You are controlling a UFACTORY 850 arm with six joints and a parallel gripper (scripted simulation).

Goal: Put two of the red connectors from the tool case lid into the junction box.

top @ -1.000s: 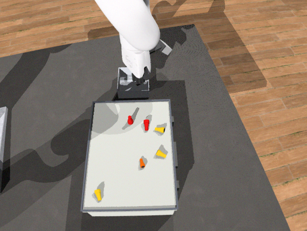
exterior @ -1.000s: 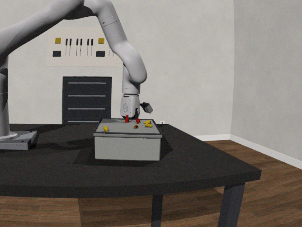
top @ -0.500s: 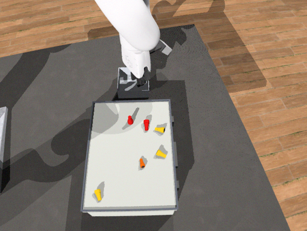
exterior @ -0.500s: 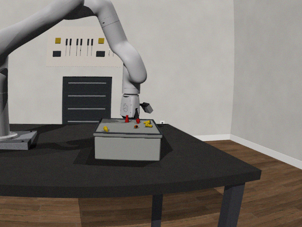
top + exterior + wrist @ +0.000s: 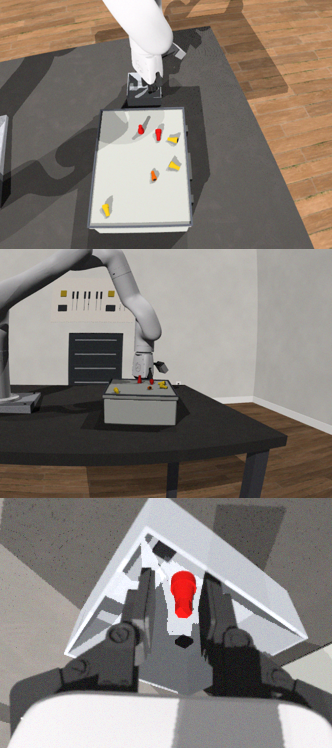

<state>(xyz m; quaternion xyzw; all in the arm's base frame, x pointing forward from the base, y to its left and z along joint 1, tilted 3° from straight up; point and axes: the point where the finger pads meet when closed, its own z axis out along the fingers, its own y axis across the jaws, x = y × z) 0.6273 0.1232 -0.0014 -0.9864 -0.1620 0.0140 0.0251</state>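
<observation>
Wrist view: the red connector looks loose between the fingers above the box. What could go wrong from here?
1. The red connector shows gaps to both fingers of the open gripper, near a corner of the junction box; it might hit the wall and bounce out.
2. On the tool case, two more red connectors stand close together beside a yellow connector; the next grasp may knock a neighbour away or shove the unfixed case.

Dark drawer cabinet (image 5: 95, 358) below a wall tool board (image 5: 91, 301).

junction box (image 5: 131, 101) interior — masked by arm, hidden behind case in exterior view
</observation>
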